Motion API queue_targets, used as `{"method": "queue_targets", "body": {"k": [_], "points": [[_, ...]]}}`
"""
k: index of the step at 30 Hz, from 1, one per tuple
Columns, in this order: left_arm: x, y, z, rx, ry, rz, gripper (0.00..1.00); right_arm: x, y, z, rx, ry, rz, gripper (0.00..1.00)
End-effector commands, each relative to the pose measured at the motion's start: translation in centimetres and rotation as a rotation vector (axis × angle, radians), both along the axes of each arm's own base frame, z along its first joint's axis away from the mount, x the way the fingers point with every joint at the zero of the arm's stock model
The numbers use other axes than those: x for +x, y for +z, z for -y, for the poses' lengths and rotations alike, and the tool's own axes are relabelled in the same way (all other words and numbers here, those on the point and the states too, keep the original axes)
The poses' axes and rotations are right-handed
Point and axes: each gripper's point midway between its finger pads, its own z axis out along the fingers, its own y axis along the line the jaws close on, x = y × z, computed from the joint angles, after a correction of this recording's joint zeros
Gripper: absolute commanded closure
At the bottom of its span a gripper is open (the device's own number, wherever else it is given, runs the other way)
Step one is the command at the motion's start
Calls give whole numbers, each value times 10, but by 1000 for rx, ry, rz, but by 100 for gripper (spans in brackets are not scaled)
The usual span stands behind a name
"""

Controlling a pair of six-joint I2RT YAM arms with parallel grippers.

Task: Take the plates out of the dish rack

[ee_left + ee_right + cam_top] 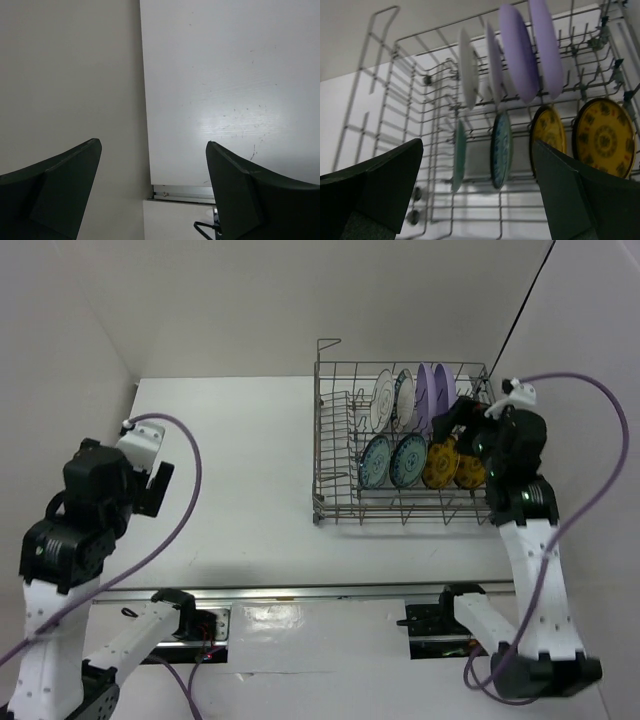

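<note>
Left gripper (152, 145) up close, fingers spread wide with nothing between them, well to the left of the dish rack (335, 455). Inside the rack all eight plates (409, 458) stand on edge: white pair (383, 400) and lavender pair (426, 398) in the back row, teal pair (377, 461) and mustard pair (466, 470) in front. Nothing unloaded yet, I'd say. Right gripper (477, 145) gapes empty at the rack's right end, blocking part of the lavender pair from above; the white motifs are barely readable
</note>
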Motion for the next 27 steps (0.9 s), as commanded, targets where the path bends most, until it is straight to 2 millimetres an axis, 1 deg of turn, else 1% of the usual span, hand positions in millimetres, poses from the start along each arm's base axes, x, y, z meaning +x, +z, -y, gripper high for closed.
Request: {"method": "queue_targets", "body": {"k": [1, 2, 3, 4, 5, 6, 7, 8, 9, 10, 11, 12, 13, 14, 15, 16, 17, 18, 19, 20, 21, 22, 23, 24, 26, 27], "points": [[54, -3, 5, 55, 1, -7, 0, 77, 7, 33, -97, -161, 77, 3], [68, -5, 11, 50, -26, -15, 0, 93, 13, 38, -146, -169, 89, 4], [95, -10, 19, 45, -35, -15, 0, 107, 9, 45, -176, -200, 79, 13], [110, -7, 24, 35, -47, -2, 0, 137, 1, 49, -213, -202, 60, 19], [124, -3, 29, 13, -51, 25, 0, 149, -5, 55, -226, -210, 40, 27], [142, 4, 36, -12, -56, 73, 0, 163, -9, 52, -223, -195, 37, 34], [163, 0, 42, -24, -62, 60, 0, 183, -33, 58, -235, -189, -20, 39], [174, -1, 50, -51, -68, 69, 0, 195, -25, 61, -232, -191, -4, 40], [184, -6, 53, -59, -64, 69, 1, 203, -30, 63, -235, -200, -15, 40], [197, 1, 61, -67, -79, 109, 1, 215, -50, 67, -242, -211, -56, 40], [208, -12, 64, -61, -63, 95, 1, 220, -50, 70, -245, -227, -48, 40], [215, -16, 65, -58, -55, 101, 1, 224, -53, 72, -249, -243, -46, 40], [223, -16, 71, -63, -66, 120, 1, 231, -47, 73, -261, -244, -11, 40], [230, -29, 72, -61, -52, 89, 1, 236, -57, 75, -285, -236, -21, 40], [234, -31, 71, -56, -44, 84, 1, 240, -56, 75, -285, -236, -20, 40], [238, -29, 71, -65, -29, 92, 1, 243, -63, 77, -303, -241, -40, 40], [238, -36, 71, -58, -29, 61, 1, 244, -59, 77, -302, -242, -31, 40], [242, -47, 72, -50, -28, 28, 1, 243, -61, 77, -303, -241, -40, 40], [242, -43, 72, -52, -28, 38, 1, 243, -61, 78, -316, -237, -41, 40], [243, -49, 73, -47, -28, 18, 1, 238, -54, 78, -315, -238, -33, 40], [243, -49, 73, -47, -28, 17, 1, 236, -49, 80, -318, -253, -26, 40], [242, -49, 77, -55, -33, 19, 1, 236, -52, 82, -329, -263, -27, 40], [242, -53, 77, -53, -32, 11, 1, 235, -41, 84, -338, -274, 1, 40], [242, -53, 79, -60, -44, 8, 1, 235, -45, 87, -355, -282, -5, 42], [241, -55, 81, -71, -48, 0, 1, 237, -57, 90, -379, -281, -40, 42], [240, -53, 80, -71, -49, 0, 1, 243, -62, 88, -388, -265, -54, 42]]}}
